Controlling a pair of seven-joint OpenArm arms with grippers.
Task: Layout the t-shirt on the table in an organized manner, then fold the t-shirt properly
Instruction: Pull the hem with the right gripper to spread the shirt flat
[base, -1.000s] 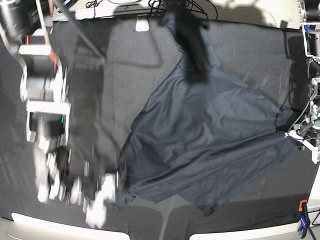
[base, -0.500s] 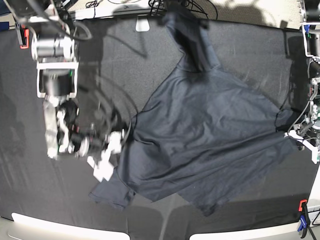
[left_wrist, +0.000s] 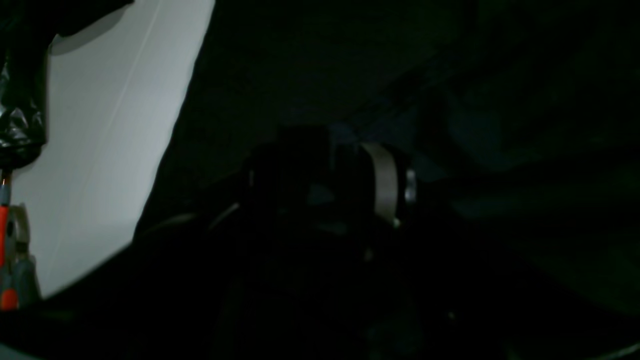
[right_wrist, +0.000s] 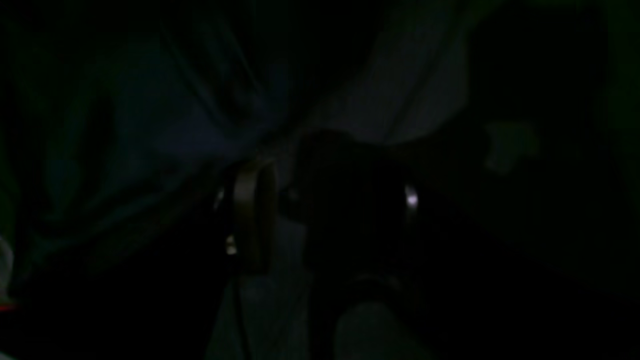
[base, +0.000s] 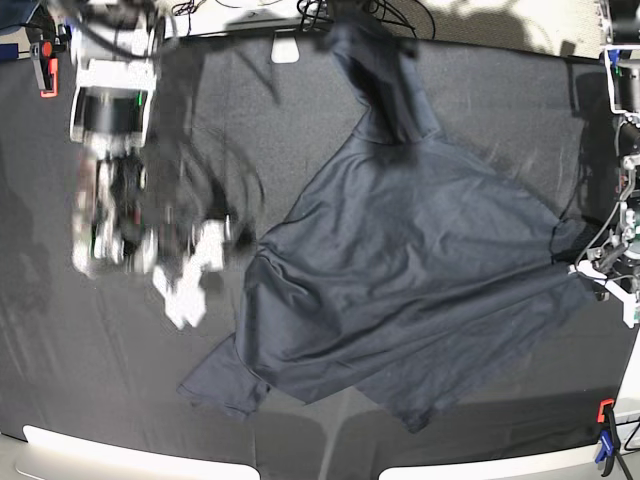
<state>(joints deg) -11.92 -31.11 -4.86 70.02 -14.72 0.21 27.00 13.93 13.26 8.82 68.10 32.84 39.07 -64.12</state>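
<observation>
The dark t-shirt (base: 420, 270) lies spread and wrinkled across the middle of the black table (base: 500, 90). One sleeve (base: 222, 385) lies flat at the front left and another part runs toward the back edge (base: 380, 70). My right gripper (base: 185, 280) hovers blurred left of the shirt, open and holding nothing. In the dark right wrist view its fingers (right_wrist: 255, 215) stand wide apart over the fabric. My left gripper (base: 605, 280) sits at the shirt's right corner (base: 570, 240). The left wrist view shows one finger (left_wrist: 385, 182), too dark to judge the grip.
A red clamp (base: 42, 68) sits at the table edge at the back left and a red and blue clamp (base: 605, 440) at the front right. Pale table edges (base: 120, 455) run along the front. Cables and a white bracket (base: 285, 48) lie at the back edge.
My right arm moved from the front left corner toward the back, leaving the sleeve lying flat at the front left. The left arm has not moved.
</observation>
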